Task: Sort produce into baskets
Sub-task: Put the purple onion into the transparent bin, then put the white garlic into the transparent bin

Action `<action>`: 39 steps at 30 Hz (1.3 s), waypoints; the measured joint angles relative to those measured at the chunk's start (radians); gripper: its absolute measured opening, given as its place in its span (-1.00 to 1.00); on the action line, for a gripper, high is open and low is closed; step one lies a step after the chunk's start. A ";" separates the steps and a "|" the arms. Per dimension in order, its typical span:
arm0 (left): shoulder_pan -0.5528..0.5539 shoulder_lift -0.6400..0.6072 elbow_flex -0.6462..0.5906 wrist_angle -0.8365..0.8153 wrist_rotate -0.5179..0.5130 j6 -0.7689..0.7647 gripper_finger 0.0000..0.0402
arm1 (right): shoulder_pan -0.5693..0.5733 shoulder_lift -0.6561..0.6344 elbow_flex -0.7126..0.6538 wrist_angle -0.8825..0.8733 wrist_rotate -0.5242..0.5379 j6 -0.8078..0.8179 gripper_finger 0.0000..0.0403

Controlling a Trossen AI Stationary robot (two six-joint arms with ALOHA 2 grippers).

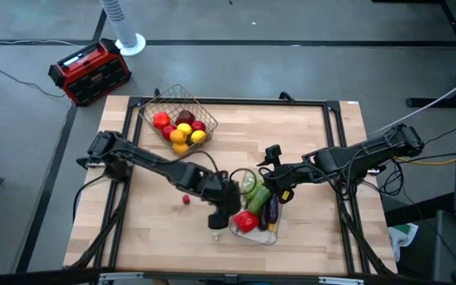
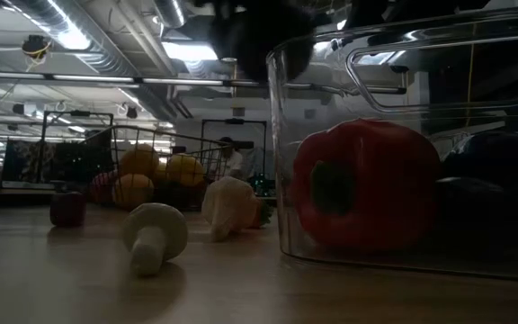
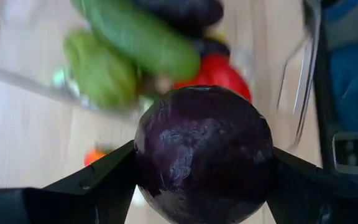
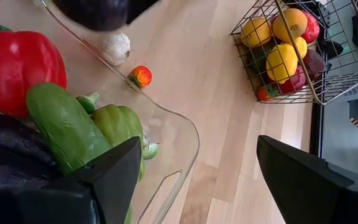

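Note:
My left gripper [image 1: 222, 207] is shut on a dark purple round vegetable [image 3: 204, 152], just above the left edge of the clear plastic tray [image 1: 274, 237]. The tray holds a red pepper [image 1: 245, 221], a green cucumber [image 4: 64, 127], a green squash [image 4: 120, 127] and purple eggplants [image 1: 272, 210]. My right gripper [image 4: 197, 168] is open and empty above the tray's far right part [image 1: 278, 186]. The bronze wire basket [image 1: 155, 101] stands at the far left with red, yellow and orange round fruits [image 1: 180, 131] in it. My left gripper pinches the purple vegetable between its two fingers, one on each opposite side of its round body [image 3: 143, 158]. The fingers come from above, pointing down. The vegetable is lifted clear, over the tray's edge.
A small red fruit [image 1: 186, 199], a white mushroom [image 2: 156, 236], a garlic bulb [image 2: 227, 207] and a small orange-red piece [image 4: 140, 76] lie on the table left of the tray. A red-and-black box [image 1: 89, 71] sits beyond the table's far left corner.

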 joint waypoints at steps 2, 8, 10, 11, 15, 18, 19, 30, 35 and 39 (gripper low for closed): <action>0.015 0.000 0.000 0.063 -0.002 0.025 0.47 | 0.000 0.000 0.000 0.000 0.000 0.000 0.57; 0.058 0.001 -0.058 0.320 -0.027 0.090 0.47 | 0.000 0.000 0.000 0.000 0.000 0.000 0.57; 0.069 0.002 -0.076 0.381 -0.028 0.114 0.47 | 0.000 0.000 0.000 0.000 0.000 0.000 0.57; 0.077 0.003 -0.084 0.399 -0.028 0.125 0.47 | 0.000 0.000 0.000 0.000 0.000 0.000 0.57; 0.102 0.020 -0.108 0.416 -0.028 0.116 0.47 | 0.000 0.000 0.000 0.000 0.000 0.000 0.57; 0.116 0.033 -0.113 0.421 -0.031 0.123 0.48 | 0.000 0.000 0.000 0.000 0.000 0.000 0.57; 0.120 0.038 -0.113 0.435 -0.031 0.130 0.48 | 0.000 0.000 0.000 0.001 0.000 0.000 0.57; 0.132 0.078 -0.113 0.453 -0.025 0.187 0.51 | 0.000 0.000 0.000 0.000 0.000 0.000 0.57; 0.132 0.079 -0.113 0.461 -0.025 0.229 0.69 | 0.000 0.000 0.000 0.000 0.000 0.000 0.57; 0.133 0.079 -0.113 0.460 -0.025 0.260 0.84 | 0.000 0.000 0.000 0.000 0.000 0.000 0.57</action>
